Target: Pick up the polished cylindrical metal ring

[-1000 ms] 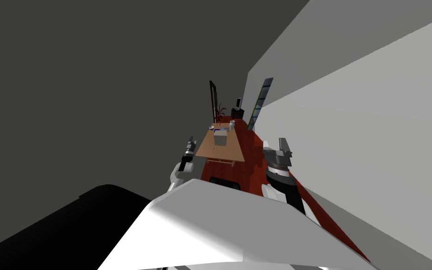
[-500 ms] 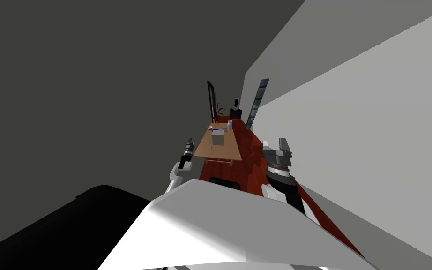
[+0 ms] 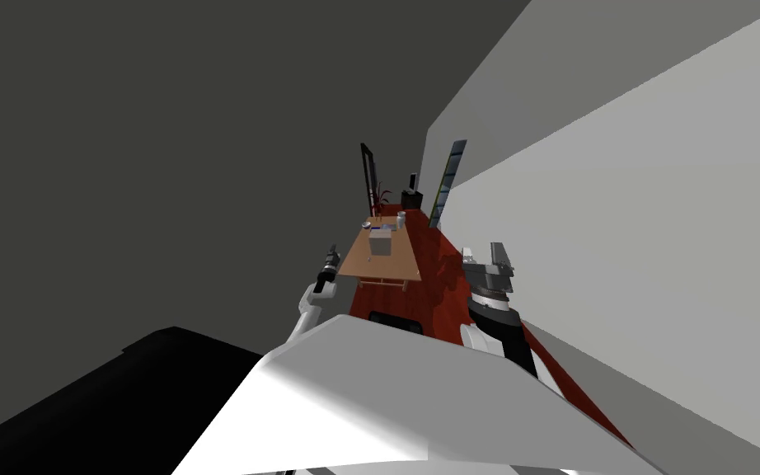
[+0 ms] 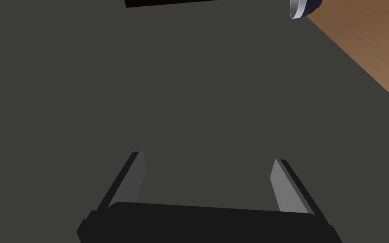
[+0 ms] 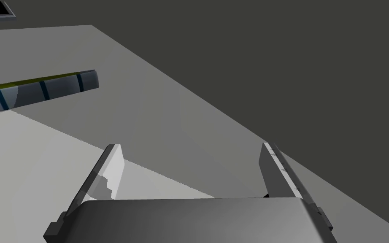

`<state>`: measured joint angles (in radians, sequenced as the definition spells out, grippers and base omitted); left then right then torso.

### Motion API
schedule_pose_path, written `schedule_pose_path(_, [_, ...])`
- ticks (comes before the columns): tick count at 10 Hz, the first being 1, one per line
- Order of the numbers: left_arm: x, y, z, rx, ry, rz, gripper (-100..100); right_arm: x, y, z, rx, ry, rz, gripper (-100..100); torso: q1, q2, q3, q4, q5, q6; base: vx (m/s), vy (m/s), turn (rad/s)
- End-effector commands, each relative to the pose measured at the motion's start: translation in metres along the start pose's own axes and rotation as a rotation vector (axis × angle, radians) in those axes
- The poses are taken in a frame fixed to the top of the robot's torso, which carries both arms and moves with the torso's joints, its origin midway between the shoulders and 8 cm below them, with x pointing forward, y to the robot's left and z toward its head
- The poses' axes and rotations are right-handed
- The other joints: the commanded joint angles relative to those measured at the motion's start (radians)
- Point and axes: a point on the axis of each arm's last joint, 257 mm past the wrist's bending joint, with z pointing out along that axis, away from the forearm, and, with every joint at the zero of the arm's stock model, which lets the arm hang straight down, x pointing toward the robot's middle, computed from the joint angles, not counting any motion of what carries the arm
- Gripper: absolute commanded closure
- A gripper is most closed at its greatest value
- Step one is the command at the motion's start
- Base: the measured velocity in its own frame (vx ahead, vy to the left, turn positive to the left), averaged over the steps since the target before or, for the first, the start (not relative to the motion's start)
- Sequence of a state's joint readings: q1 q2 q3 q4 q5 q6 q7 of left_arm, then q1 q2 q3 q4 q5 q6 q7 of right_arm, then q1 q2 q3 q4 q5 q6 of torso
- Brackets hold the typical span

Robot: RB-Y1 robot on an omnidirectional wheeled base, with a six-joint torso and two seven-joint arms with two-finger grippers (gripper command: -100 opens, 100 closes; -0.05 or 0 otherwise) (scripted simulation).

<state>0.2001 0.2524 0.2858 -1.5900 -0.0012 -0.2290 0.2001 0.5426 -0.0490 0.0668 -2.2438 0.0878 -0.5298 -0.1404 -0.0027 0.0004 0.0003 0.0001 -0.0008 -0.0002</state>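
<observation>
Your left gripper (image 4: 206, 157) has its two fingers spread wide with nothing between them, and a flat dark grey surface lies ahead of them. Well beyond the fingertips, at the edge of a wooden table (image 4: 366, 50), is the light grey rim of a dark blue bowl. That is most likely not your ring (image 4: 298, 8). Only part of the bowl shows. Your right gripper (image 5: 190, 145) is just as wide open and just as empty.

In the head view the left gripper (image 3: 333, 251) sits at the table's 8 o'clock and the right gripper (image 3: 485, 254) at its 4 o'clock, both raised and well short of it. A grey box (image 3: 380, 242) rests on the table (image 3: 387, 264), past its middle. You cannot tell whether the box is open or what it holds. At the box's 11 o'clock, near the far edge, is the bowl, with a blue patch just beside it. The ring is likely the small speck at the box's 7 o'clock, on the near part of the table. A pale upright cylinder (image 3: 401, 218) stands at the box's 1 o'clock.

The head view gives you the whole tabletop. The left wrist view gives you the bowl's rim, not the ring.

The table stands on a dark red floor (image 3: 440, 276). Past it, at 12 o'clock, are a dark-framed panel (image 3: 366, 177), a reddish plant (image 3: 383, 196) and a black stand (image 3: 411, 198).
</observation>
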Motion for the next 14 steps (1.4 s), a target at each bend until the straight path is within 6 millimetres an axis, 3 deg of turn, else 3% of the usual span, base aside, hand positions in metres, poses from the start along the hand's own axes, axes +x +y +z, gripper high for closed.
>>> schedule_pose_path(1, [-0.006,0.011,0.000,-0.023,-0.008,0.000,-100,0.000,0.000,0.000,0.000,0.000,0.000,0,0.000,0.000,0.000,0.000,0.000,0.000,-0.002,-0.020,0.009])
schedule_pose_path(2, [-0.021,0.023,0.006,-0.063,-0.037,0.005,-100,0.000,0.000,0.000,0.000,0.000,0.000,0,0.001,0.000,0.000,0.000,0.000,0.000,-0.005,-0.038,-0.100])
schedule_pose_path(8, [-0.068,0.086,0.013,-0.247,-0.135,0.008,-100,0.000,0.000,0.000,0.000,0.000,0.000,0,0.001,-0.001,0.000,0.000,0.000,0.000,0.000,-0.041,-0.082])
schedule_pose_path(10, [-0.070,0.097,0.008,-0.271,-0.140,0.007,-100,0.000,0.000,0.000,0.000,0.000,0.000,0,0.001,-0.001,0.000,0.000,0.000,0.000,0.007,-0.021,-0.023])
schedule_pose_path(11, [-0.081,0.104,0.013,-0.305,-0.165,0.007,-100,0.000,0.000,0.000,0.000,0.000,0.000,0,0.002,-0.001,0.000,0.000,0.000,0.000,0.010,-0.027,-0.122])
schedule_pose_path(13, [-0.095,0.134,0.006,-0.389,-0.198,0.004,-100,0.000,0.000,0.000,0.000,0.000,0.000,0,0.001,-0.001,-0.001,0.000,0.000,0.000,0.008,-0.033,-0.109])
schedule_pose_path(14, [-0.096,0.137,0.004,-0.395,-0.200,0.003,-100,0.000,0.000,0.000,0.000,0.000,0.000,0,0.001,-0.001,0.000,0.000,0.000,0.000,0.013,-0.030,-0.058])
